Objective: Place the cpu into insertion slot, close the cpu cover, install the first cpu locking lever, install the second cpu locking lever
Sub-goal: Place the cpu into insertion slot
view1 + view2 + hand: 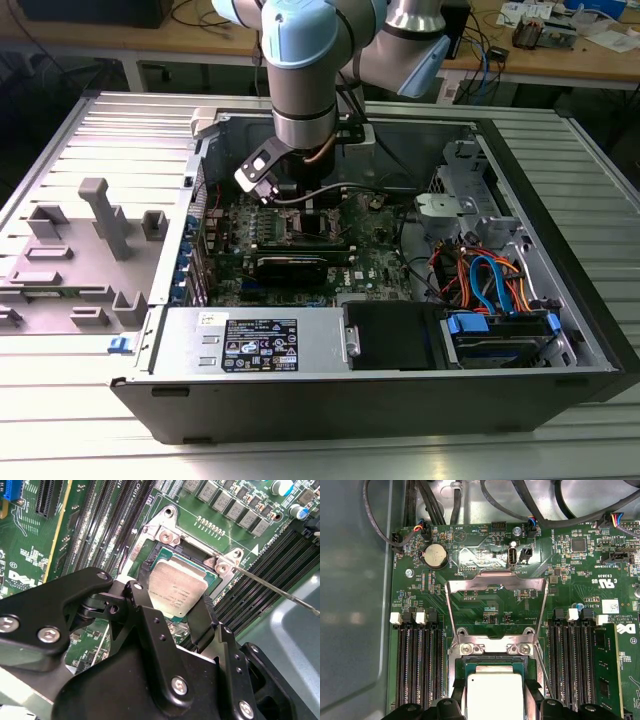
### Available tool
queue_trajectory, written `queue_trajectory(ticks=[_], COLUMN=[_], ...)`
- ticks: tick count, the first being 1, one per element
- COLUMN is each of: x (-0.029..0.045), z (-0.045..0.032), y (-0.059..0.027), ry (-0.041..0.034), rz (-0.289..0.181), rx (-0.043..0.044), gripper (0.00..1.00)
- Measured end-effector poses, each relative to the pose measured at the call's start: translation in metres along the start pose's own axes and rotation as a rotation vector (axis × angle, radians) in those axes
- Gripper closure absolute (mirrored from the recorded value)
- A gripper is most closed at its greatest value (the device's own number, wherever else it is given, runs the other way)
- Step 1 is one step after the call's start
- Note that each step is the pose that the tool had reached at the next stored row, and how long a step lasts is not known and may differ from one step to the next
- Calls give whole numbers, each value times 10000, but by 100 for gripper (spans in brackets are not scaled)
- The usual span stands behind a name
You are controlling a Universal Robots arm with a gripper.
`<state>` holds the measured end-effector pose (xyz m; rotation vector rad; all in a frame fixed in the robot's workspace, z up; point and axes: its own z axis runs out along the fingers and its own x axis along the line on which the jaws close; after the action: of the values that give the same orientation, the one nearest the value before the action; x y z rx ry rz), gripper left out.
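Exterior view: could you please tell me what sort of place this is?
Probably a robotics lab: an opened PC case on a metal table under the arm, cluttered wooden benches behind.

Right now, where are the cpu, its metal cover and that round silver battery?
cpu (493,696): first wrist view, middle of its silver top.
cpu cover (495,584): first wrist view, free-end bar of the raised frame.
round battery (435,556): first wrist view, centre of its face.

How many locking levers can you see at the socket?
1. A thin locking lever runs from the insertion slot's corner out over the black memory slots in the second wrist view. A second may be hidden.
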<state>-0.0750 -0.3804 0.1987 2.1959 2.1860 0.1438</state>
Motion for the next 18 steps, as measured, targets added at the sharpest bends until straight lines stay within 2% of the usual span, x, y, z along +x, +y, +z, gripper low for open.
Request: queue_trajectory(ticks=[18], x=[0], z=[4], y=[-4], ry=[0], rz=[0], rx=[0], gripper=[46])
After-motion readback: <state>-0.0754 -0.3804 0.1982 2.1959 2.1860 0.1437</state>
